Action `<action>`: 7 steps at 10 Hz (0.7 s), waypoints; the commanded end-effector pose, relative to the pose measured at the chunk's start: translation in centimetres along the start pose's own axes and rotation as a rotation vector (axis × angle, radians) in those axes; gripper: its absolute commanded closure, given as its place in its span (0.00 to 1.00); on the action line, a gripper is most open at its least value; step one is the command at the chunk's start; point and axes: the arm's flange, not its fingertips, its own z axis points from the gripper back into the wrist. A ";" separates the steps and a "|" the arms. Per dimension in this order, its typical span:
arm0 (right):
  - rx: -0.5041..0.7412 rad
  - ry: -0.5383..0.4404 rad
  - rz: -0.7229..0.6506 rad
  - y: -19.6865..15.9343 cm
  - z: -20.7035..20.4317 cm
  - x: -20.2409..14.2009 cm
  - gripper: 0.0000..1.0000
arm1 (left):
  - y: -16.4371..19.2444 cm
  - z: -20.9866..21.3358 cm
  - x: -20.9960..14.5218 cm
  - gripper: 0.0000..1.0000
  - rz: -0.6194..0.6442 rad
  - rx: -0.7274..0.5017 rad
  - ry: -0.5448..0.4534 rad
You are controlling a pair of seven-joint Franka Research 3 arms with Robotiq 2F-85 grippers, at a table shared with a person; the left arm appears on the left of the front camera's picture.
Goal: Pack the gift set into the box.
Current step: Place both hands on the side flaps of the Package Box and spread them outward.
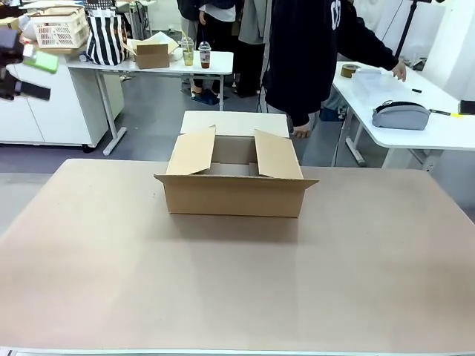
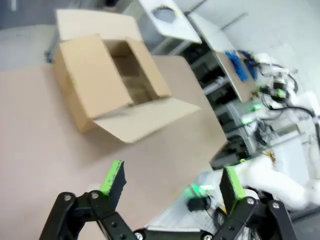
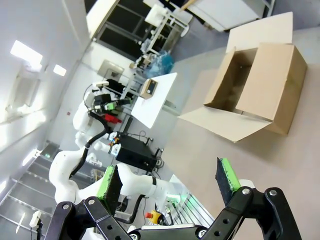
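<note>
Front view: box [image 1: 234,194], flaps open. Left gripper [image 2: 173,172], right gripper [image 3: 168,170]: jaws apart, empty.

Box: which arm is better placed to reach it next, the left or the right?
Probably left, narrowly. The left tool and right tool are both open and empty; the box sits centrally, yet looks larger and nearer in the left wrist view.

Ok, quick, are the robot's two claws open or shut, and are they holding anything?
Left gripper: open, holding nothing.
Right gripper: open, holding nothing.
</note>
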 end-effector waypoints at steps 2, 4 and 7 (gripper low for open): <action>0.018 -0.009 0.032 0.0 -0.1 0.6 0.00 | -5.0 -6.7 8.9 0.00 0.038 0.410 0.144; 0.018 -0.009 0.032 0.0 -0.1 0.6 0.00 | -5.6 -12.6 13.8 0.00 0.112 0.573 0.309; 0.018 -0.009 0.032 0.0 -0.1 0.6 0.00 | -6.5 -23.0 17.3 0.00 0.164 0.716 0.407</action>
